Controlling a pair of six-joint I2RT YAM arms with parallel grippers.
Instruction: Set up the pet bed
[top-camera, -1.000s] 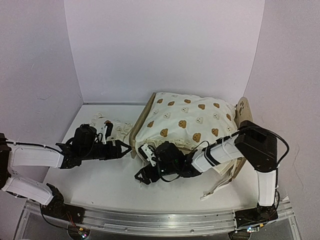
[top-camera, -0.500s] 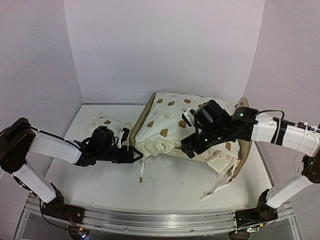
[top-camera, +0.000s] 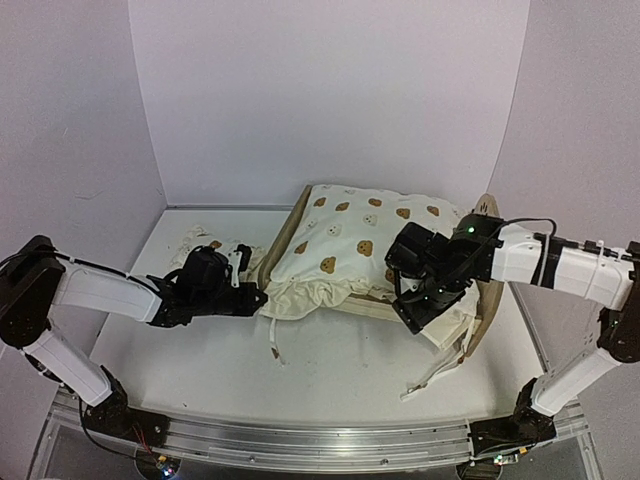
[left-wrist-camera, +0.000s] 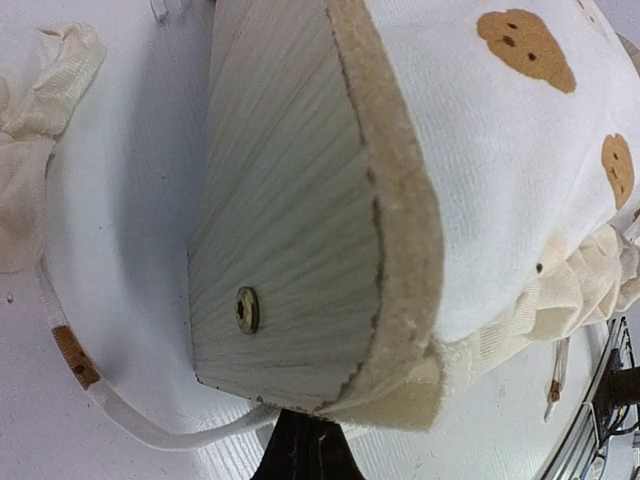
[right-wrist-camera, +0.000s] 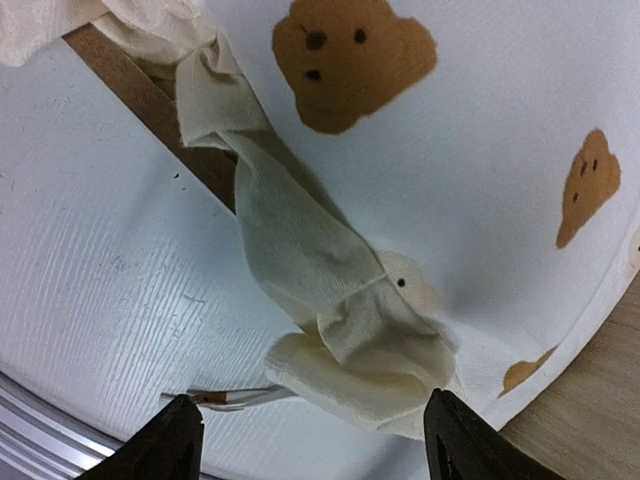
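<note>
- Mostly the pet bed (top-camera: 286, 232) is buried: it stands on the table (top-camera: 330, 375) right of centre, and the bear-print cushion (top-camera: 360, 235) lies spread over it, so its lying surface is wholly hidden.
- Of the frame, only the wooden end board (left-wrist-camera: 290, 200) on the left, a dark strip of side rail (right-wrist-camera: 140, 95) and the rounded headboard (top-camera: 493, 212) on the right show.
- That headboard is partly covered by the right arm. Its paw-print cutout (top-camera: 484, 211) sits near the top, small but recognisable.
- The left claw (left-wrist-camera: 303, 448) is closed tight at the near lower corner of the end board, just beside the cushion's ruffled corner.
- Only the dark tips of that claw show, cut off by the bottom edge of the left wrist view.
- A white tie (left-wrist-camera: 140, 425) curves along the table right up to those tips — I cannot tell whether it is pinched between them.
- The right claw (right-wrist-camera: 315, 445) has its fingers spread wide with the cushion's ruffle between them. It hangs over the cushion's near edge, where a twisted ruffle (right-wrist-camera: 330, 300) droops past the rail.
- In the right wrist view just the two fingertips (right-wrist-camera: 175, 440) poke in at the bottom.
- The small pillow (top-camera: 210, 248) lies crumpled on the table left of the bed, half hidden behind the left arm and cut off at the edge of the left wrist view.
- A round metal bolt (left-wrist-camera: 247, 309) sits low in the end board — its face is too small to make out.
- Brown and white bear faces are the cushion's only print.
</note>
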